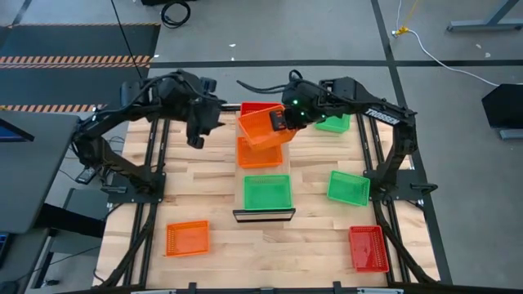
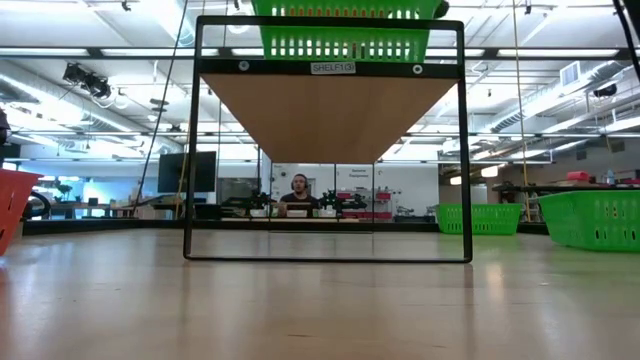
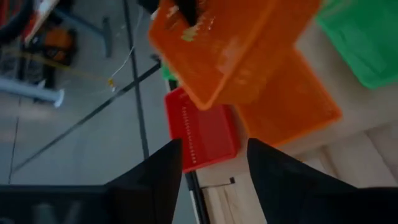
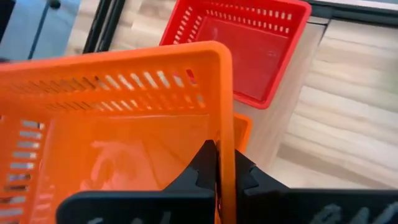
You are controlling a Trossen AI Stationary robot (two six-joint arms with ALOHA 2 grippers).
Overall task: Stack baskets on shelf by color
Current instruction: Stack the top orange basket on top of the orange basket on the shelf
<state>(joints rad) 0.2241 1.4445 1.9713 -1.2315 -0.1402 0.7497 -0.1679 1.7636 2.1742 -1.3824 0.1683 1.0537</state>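
Note:
The shelf (image 1: 242, 184) runs from far to near in the middle of the table. A red basket (image 1: 255, 107), an orange basket (image 1: 260, 155) and a green basket (image 1: 267, 193) sit on it in a row. A second orange basket (image 1: 260, 126) hangs tilted above the first two, with my right gripper (image 1: 283, 120) shut on it. My left gripper (image 1: 198, 135) stands open to the left of that basket and holds nothing; in its wrist view the fingers (image 3: 155, 174) gape apart, well short of the held basket (image 3: 236, 43). My right gripper pinches the held orange basket's side wall at its rim (image 4: 225, 124), one finger inside the basket and one outside. The fingers slant down from the table's right side. The basket is lifted clear and tilted, over the shelf's orange basket (image 4: 241, 132) and red basket (image 4: 249, 50).
Loose on the tabletop lie a green basket (image 1: 333, 123) at the far right, another green one (image 1: 349, 187), a red one (image 1: 368, 247) near right and an orange one (image 1: 187, 238) near left. A person sits in the room behind the table.

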